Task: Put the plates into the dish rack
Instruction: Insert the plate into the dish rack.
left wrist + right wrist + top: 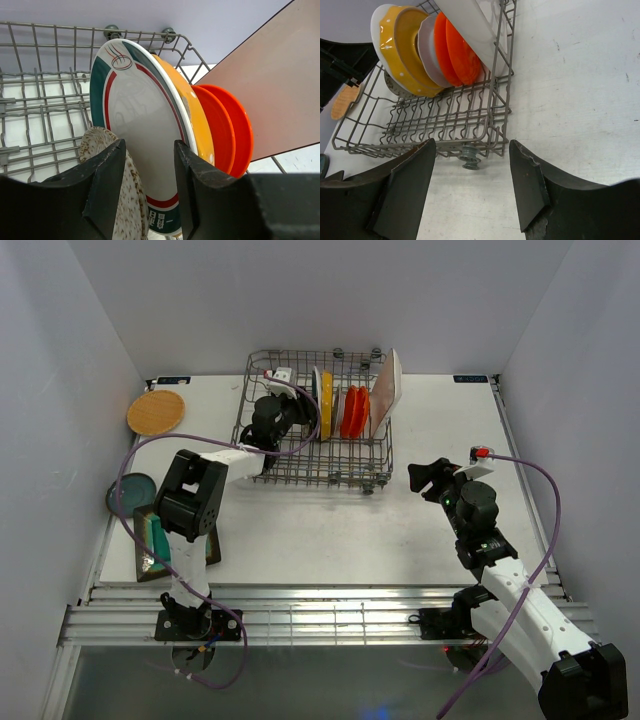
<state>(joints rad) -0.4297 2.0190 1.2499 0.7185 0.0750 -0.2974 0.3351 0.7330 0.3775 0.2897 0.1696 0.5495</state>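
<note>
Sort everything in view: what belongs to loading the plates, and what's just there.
Belongs to the job: dish rack; in it, green-rimmed plate, yellow plate, grey plate, orange plate, white rectangular plate, speckled plate; on the table, wooden plate, round teal plate, square teal plate.
Just there: purple cables.

ARMS: you see left arm (pixel 190 505) and right arm (pixel 505 585), white links, black joint housings | CABLES: a purple cable (pixel 556 510) runs along each | RIGHT WRIST: small red-tipped part (pixel 483 452), perhaps a connector; green light (pixel 447 502) below it | FINGERS: matte black fingers (pixel 530 185), edges chipped pale
</note>
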